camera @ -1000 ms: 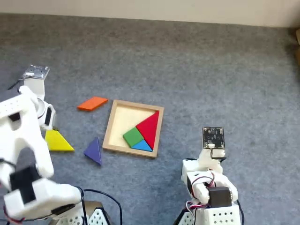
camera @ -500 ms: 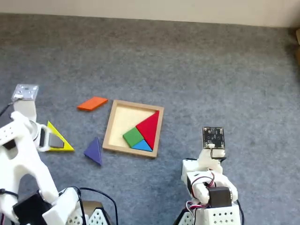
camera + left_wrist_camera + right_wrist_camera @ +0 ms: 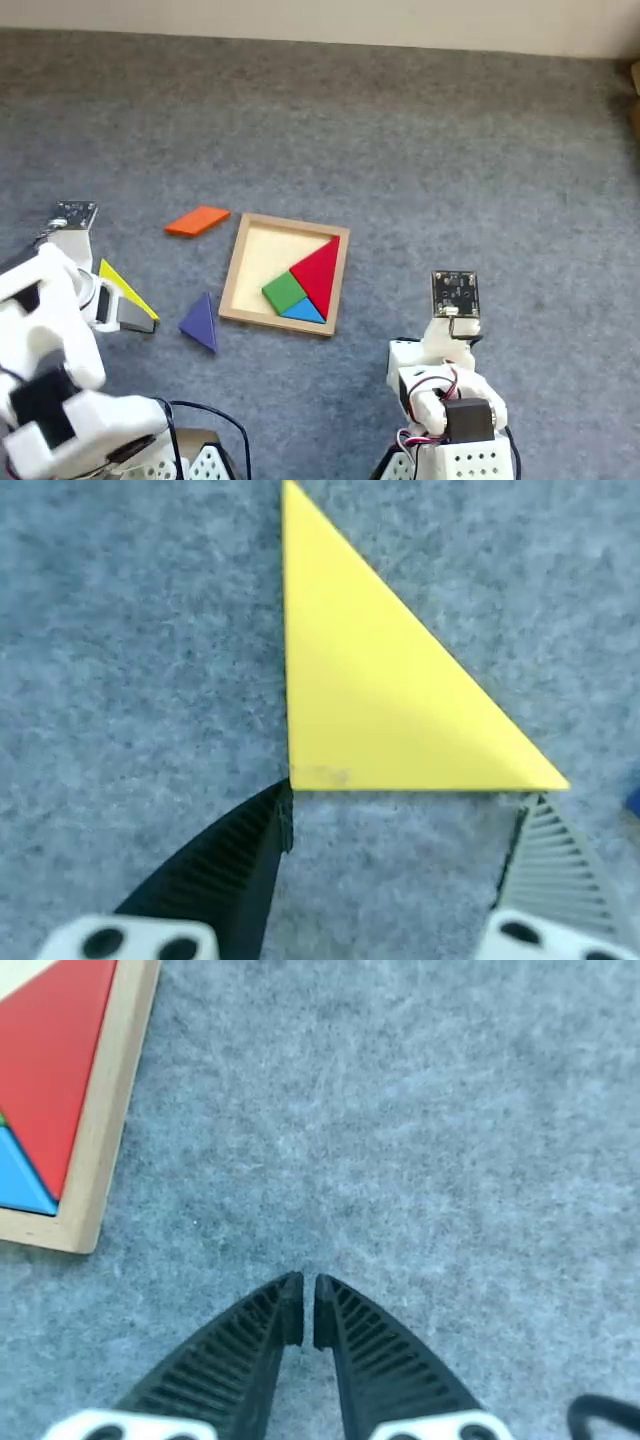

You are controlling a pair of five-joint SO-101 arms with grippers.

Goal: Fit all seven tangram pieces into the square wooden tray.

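Observation:
The square wooden tray (image 3: 262,252) lies mid-table and holds a red triangle (image 3: 318,270), a green square (image 3: 284,292) and a blue triangle (image 3: 303,311). To its left on the carpet lie an orange parallelogram (image 3: 197,220), a purple triangle (image 3: 200,322) and a yellow triangle (image 3: 119,284). My left gripper (image 3: 405,805) is open low over the yellow triangle (image 3: 380,710), its fingertips flanking one edge. My right gripper (image 3: 308,1310) is shut on nothing, over bare carpet near the tray's corner (image 3: 100,1140).
Grey carpet covers the table. The left arm (image 3: 50,330) hides part of the yellow triangle from above. The right arm's base (image 3: 450,400) stands at the front, right of the tray. Open carpet lies behind and right of the tray.
The left arm has swung toward the front and come down over the yellow triangle, now partly covering it. The right arm and the other pieces have not moved.

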